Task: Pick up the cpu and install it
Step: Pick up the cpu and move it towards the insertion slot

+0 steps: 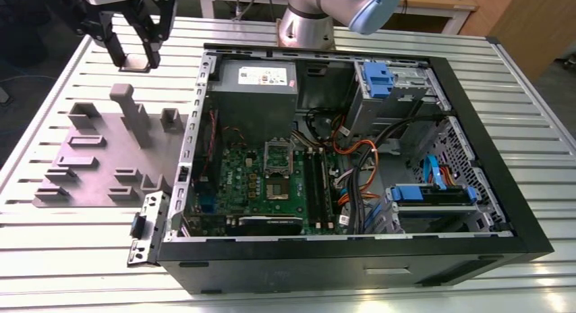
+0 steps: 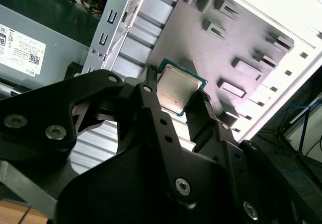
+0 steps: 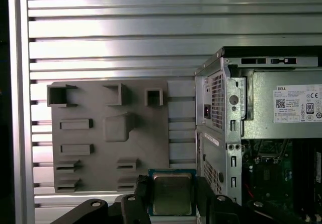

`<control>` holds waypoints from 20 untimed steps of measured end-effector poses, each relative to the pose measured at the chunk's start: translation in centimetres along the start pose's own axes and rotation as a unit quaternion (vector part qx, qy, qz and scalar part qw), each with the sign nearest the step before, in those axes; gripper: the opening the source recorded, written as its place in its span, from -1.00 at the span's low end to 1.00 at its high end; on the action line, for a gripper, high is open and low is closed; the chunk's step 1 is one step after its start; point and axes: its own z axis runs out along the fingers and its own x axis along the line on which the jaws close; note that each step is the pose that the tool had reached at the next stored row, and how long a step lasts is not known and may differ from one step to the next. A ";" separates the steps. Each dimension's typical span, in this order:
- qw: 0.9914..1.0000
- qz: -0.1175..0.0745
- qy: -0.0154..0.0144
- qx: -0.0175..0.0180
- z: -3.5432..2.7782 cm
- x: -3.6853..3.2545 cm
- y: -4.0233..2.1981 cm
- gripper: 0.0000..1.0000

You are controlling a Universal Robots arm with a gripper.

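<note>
- Pick-up done: fingers (image 2: 157, 114) clamped on opposite edges of the cpu (image 2: 179, 87), which is held clear of the table (image 1: 63, 259).
- In the exterior view, the gripper (image 1: 134, 59) is at 10 o'clock of the open case (image 1: 315, 272) and the plate (image 1: 99, 158) is at 9 o'clock.
- Left, by judgement: seating the cpu on the board (image 1: 247, 185).
- Table: ribbed metal, with wooden furniture (image 1: 531, 30) at 2 o'clock.
</note>
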 end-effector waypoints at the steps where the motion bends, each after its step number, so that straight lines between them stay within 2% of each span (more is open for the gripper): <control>1: 1.000 0.000 0.000 0.000 0.00 -0.06 0.00 -0.06; 20: 1.000 0.000 0.000 0.000 0.01 -0.71 0.03 -0.06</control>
